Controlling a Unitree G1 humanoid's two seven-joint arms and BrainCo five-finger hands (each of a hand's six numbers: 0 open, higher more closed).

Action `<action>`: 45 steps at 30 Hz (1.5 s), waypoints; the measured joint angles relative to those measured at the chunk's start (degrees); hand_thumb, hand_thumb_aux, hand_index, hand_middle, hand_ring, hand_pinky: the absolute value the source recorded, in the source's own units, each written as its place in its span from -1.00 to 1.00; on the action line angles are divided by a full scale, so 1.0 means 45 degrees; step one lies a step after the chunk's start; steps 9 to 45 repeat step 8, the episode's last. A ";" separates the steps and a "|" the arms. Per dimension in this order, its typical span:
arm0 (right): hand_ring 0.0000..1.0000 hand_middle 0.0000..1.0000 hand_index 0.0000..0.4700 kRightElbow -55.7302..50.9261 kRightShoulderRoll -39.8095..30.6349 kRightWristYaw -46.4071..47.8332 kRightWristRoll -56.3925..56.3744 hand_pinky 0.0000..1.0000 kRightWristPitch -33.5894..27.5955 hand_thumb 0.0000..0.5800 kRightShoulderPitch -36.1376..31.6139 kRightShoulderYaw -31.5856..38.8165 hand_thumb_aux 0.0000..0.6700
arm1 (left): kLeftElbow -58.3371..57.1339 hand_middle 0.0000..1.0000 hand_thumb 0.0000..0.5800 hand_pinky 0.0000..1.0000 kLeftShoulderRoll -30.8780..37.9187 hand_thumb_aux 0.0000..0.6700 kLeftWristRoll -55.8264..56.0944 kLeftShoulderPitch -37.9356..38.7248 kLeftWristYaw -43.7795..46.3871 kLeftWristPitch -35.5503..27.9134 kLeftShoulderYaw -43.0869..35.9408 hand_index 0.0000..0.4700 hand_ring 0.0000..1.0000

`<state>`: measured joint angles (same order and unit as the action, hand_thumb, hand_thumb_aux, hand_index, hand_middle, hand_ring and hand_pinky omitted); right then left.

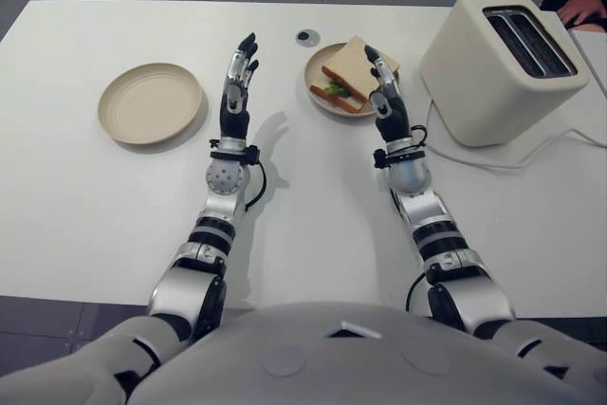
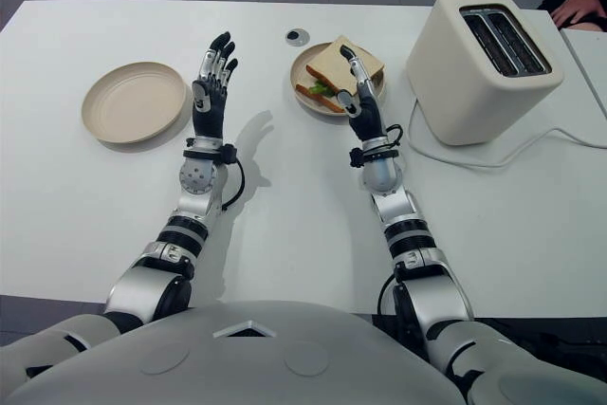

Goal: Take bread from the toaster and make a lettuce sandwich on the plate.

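White-bread sandwich (image 1: pixel 351 71) lies just beside the right hand (image 1: pixel 389 109), whose open, empty fingers (image 1: pixel 378 71) could knock it askew; left hand (image 1: pixel 236 94) equally open and empty

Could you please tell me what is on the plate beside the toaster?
A sandwich: bread on top, green lettuce showing at its left edge, bread below. The right hand covers the plate's right side; the top slice hides the remaining filling.

No lettering seems readable on the toaster (image 1: pixel 471 78) or elsewhere
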<state>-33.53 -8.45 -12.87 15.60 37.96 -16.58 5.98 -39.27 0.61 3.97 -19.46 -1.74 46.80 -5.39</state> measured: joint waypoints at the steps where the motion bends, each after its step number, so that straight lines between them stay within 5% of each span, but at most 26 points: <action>1: -1.00 -1.00 -1.00 -0.0343 0.0312 -0.0271 -0.0134 -1.00 0.0306 -1.00 -0.0238 -0.0108 -1.00 | -0.0107 -1.00 -1.00 -1.00 -0.0177 -1.00 -0.0079 -0.0342 -0.0051 -0.0112 0.0143 -1.00 -1.00; 8: -1.00 -1.00 -1.00 -0.1760 0.0774 -0.1333 -0.0217 -1.00 0.2396 -1.00 -0.0518 -0.0530 -1.00 | -0.1391 -1.00 -1.00 -1.00 -0.0369 -1.00 -0.1355 -0.0534 -0.1519 0.0205 0.0757 -1.00 -1.00; 45: -1.00 -1.00 -1.00 -0.1760 0.0774 -0.1333 -0.0217 -1.00 0.2396 -1.00 -0.0518 -0.0530 -1.00 | -0.1391 -1.00 -1.00 -1.00 -0.0369 -1.00 -0.1355 -0.0534 -0.1519 0.0205 0.0757 -1.00 -1.00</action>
